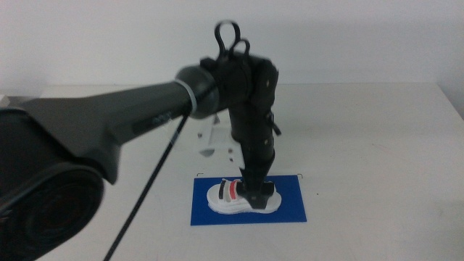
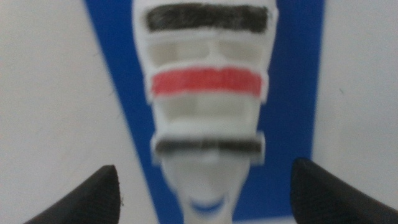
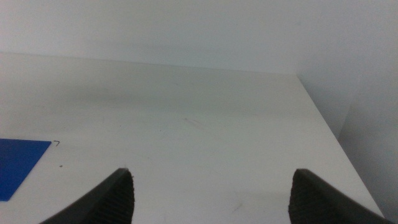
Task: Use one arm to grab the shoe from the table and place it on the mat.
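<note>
The white shoe point(image 1: 233, 197) with two black straps and a red one lies on the blue mat point(image 1: 291, 207) near the table's front middle. My left arm reaches in from the left, and its gripper point(image 1: 257, 190) hangs right over the shoe's heel end. In the left wrist view the shoe point(image 2: 208, 81) lies lengthwise on the mat point(image 2: 298, 93), and the left gripper point(image 2: 205, 165) is open, its jaws standing wide on either side of the heel without touching it. My right gripper point(image 3: 211, 172) is open with nothing in it and looks over bare table, out of the middle view.
The white table point(image 1: 362, 145) runs wide around the mat, with its right edge point(image 3: 323, 118) near a wall. A white bracket point(image 1: 217, 141) on the left arm hangs behind the mat. A corner of the mat point(image 3: 18, 162) shows in the right wrist view.
</note>
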